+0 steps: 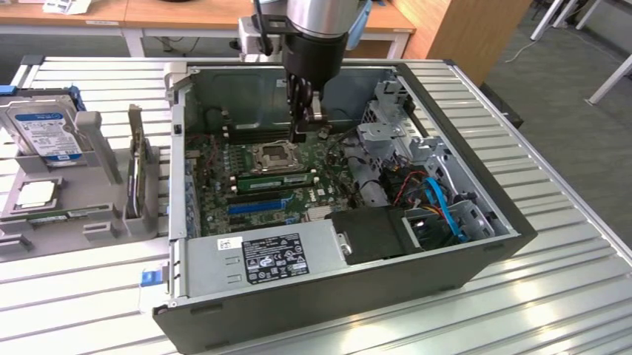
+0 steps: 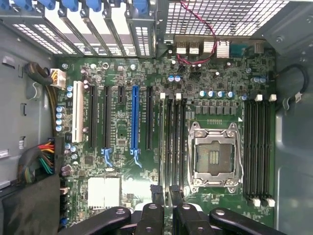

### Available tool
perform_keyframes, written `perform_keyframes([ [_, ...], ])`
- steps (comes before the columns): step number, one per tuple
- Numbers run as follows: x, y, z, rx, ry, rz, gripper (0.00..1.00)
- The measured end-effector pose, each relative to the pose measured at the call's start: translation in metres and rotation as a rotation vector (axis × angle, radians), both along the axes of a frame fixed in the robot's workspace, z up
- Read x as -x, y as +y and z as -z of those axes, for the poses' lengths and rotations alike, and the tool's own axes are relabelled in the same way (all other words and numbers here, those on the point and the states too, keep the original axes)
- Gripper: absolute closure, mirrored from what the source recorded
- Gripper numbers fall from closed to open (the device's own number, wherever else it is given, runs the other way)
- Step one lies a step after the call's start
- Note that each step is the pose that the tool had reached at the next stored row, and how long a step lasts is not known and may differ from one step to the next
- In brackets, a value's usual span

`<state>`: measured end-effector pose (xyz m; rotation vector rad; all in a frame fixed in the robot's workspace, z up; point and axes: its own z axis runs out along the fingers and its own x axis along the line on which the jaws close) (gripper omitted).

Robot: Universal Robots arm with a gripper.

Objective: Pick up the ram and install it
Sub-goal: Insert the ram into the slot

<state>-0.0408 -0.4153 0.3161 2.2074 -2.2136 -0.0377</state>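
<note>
The black two-fingered gripper [image 1: 308, 127] hangs released and empty inside the open dark metal computer case [image 1: 395, 292], the long thin green ram [image 1: 274, 177] seated in a motherboard slot beneath it, beside the silver processor socket [image 1: 274, 155].

Place: probably a robotics lab | Evidence: aluminium-profile bench [image 1: 567, 296], 1 open PC tower [image 1: 326, 307], wooden desks [image 1: 197, 11] behind
</note>
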Motion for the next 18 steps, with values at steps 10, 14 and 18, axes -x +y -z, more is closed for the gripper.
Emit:
perform_keyframes([
  [10, 0.000, 0.0000, -0.0098, 0.0000, 0.0000, 0.000, 0.81],
  [14, 0.000, 0.0000, -0.0140, 0.0000, 0.0000, 0.000, 0.81],
  [18, 0.000, 0.0000, -0.0176, 0.0000, 0.0000, 0.000, 0.81],
])
